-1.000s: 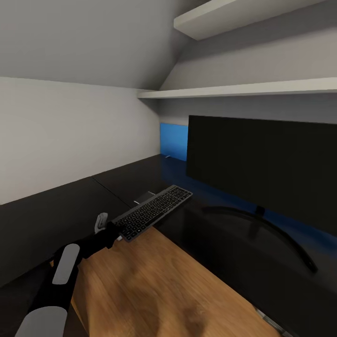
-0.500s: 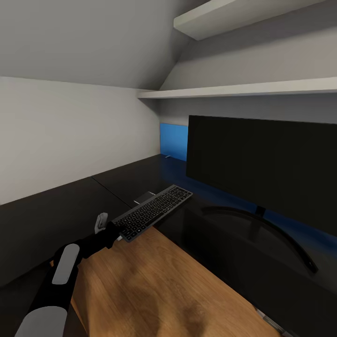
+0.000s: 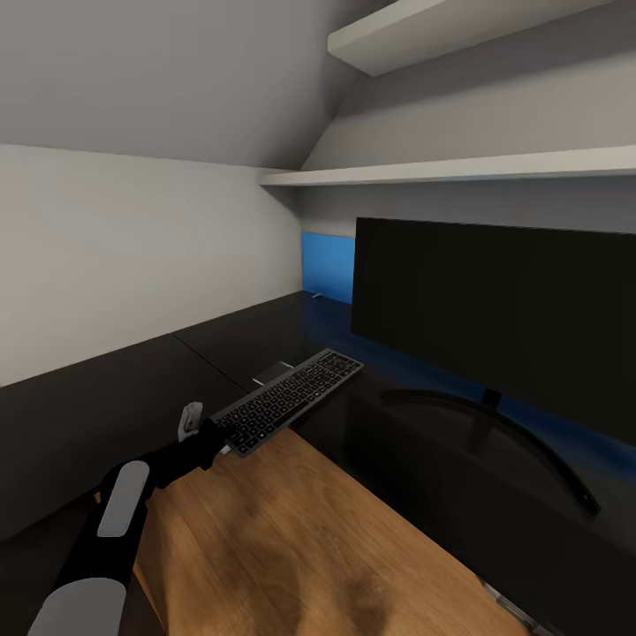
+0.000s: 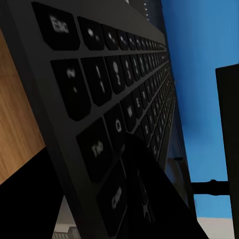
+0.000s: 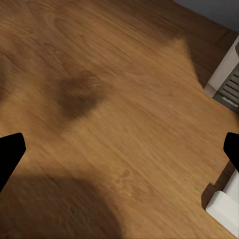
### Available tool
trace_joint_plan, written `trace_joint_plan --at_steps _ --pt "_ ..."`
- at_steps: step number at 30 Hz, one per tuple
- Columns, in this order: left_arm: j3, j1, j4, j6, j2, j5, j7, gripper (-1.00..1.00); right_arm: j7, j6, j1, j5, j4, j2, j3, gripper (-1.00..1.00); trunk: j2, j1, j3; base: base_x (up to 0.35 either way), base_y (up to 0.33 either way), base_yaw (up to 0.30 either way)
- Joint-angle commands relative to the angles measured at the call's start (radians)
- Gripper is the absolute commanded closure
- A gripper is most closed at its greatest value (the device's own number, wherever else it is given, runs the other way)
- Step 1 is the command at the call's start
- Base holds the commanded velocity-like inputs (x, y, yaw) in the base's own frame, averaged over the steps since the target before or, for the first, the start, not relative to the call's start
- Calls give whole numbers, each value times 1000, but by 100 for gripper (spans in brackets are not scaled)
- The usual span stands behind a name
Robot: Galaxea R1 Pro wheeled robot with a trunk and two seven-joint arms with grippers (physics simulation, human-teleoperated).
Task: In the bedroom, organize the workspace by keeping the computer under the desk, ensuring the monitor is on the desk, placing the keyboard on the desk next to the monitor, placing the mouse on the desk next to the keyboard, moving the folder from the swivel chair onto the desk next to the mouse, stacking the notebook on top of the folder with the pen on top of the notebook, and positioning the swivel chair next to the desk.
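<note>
The slim dark keyboard lies slantwise across the inner corner of the black desk, its near end jutting over the wood floor. My left gripper is shut on that near end. In the left wrist view the keyboard runs away from the camera with a dark finger pressed over its keys. The wide black monitor stands on the desk to the right, on its thin curved stand. My right gripper hangs open over the floor, holding nothing.
A blue panel runs along the wall behind the monitor. Two pale shelves hang above the desk under the sloped ceiling. The wood floor fills the desk's inner corner. A white vented case stands on the floor near my right gripper.
</note>
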Motion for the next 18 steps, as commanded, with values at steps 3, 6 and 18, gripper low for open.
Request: trace_joint_plan --at_steps 3,6,18 --pt "3 -1 0 6 -1 -29 -6 100 -10 -3 -1 6 2 1 3 -100 0 0 -1 0 0 0" --pt "3 -1 -1 7 -1 -29 -5 100 -10 -3 -1 6 2 1 3 -100 0 0 -1 0 0 0" --pt "3 -1 -2 6 -1 -29 -4 100 -10 -3 -1 6 2 2 3 -100 49 -27 21 0 0 0"
